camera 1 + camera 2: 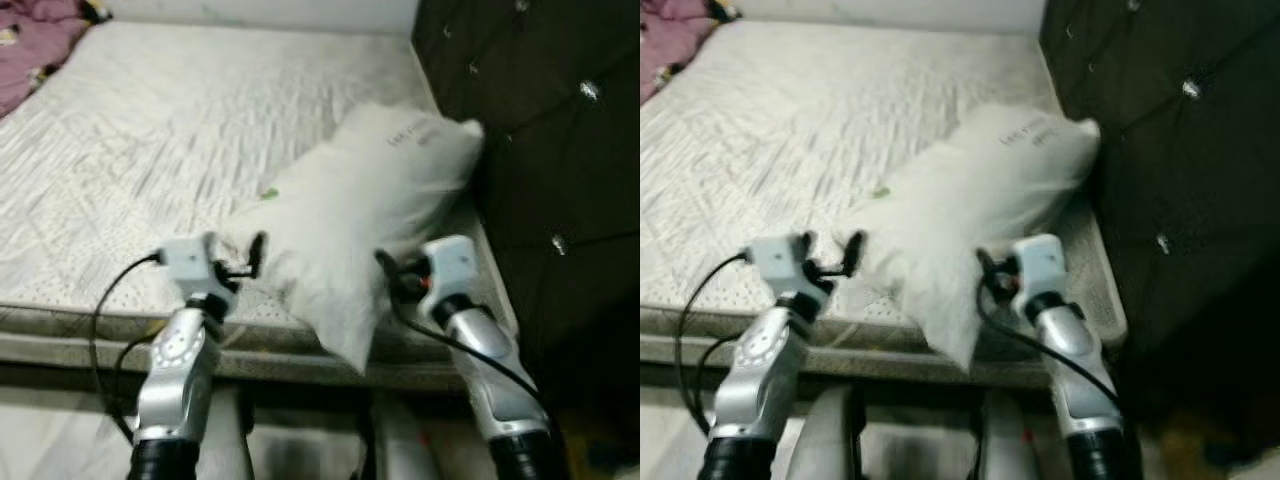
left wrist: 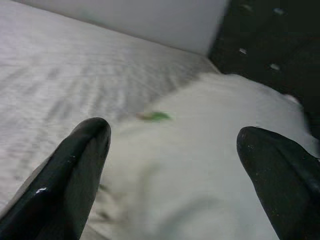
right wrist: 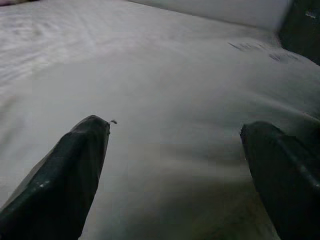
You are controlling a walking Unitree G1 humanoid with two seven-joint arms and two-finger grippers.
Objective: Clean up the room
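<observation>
Bare white quilted mattress (image 1: 150, 140) beside a dark tufted headboard (image 1: 560, 130): both claws reaching for the pillow.

Left claw (image 1: 240, 262) and right claw (image 1: 392, 278), fingers apart, flank the plump white fabric pillow's (image 1: 360, 210) overhanging corner; the step looks like a 2-claw approach, next closing on it.
</observation>
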